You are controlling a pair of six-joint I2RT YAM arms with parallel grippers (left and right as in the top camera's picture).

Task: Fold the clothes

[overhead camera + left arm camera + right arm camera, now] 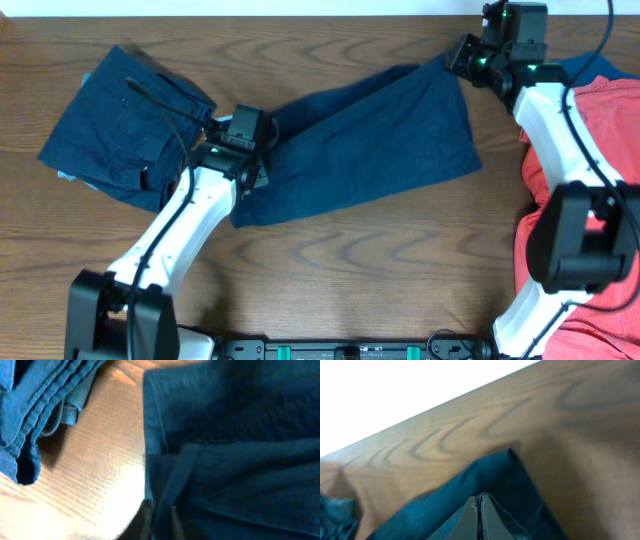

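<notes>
Dark navy shorts point(370, 140) lie spread across the middle of the table. My left gripper point(243, 150) is shut on their left edge; the left wrist view shows the fingers point(161, 517) pinching a fold of the navy cloth point(235, 460). My right gripper point(462, 55) is shut on the shorts' far right corner; in the right wrist view the fingertips point(479, 502) close on the cloth point(500, 475). A second folded navy garment point(125, 125) lies at the far left and also shows in the left wrist view point(35, 405). Coral-red shirts point(600, 130) lie at the right.
A brighter blue garment point(590, 65) peeks out beside the red pile at the far right. The table's far edge point(420, 415) runs just behind the right gripper. Bare wood point(380, 270) lies in front of the shorts.
</notes>
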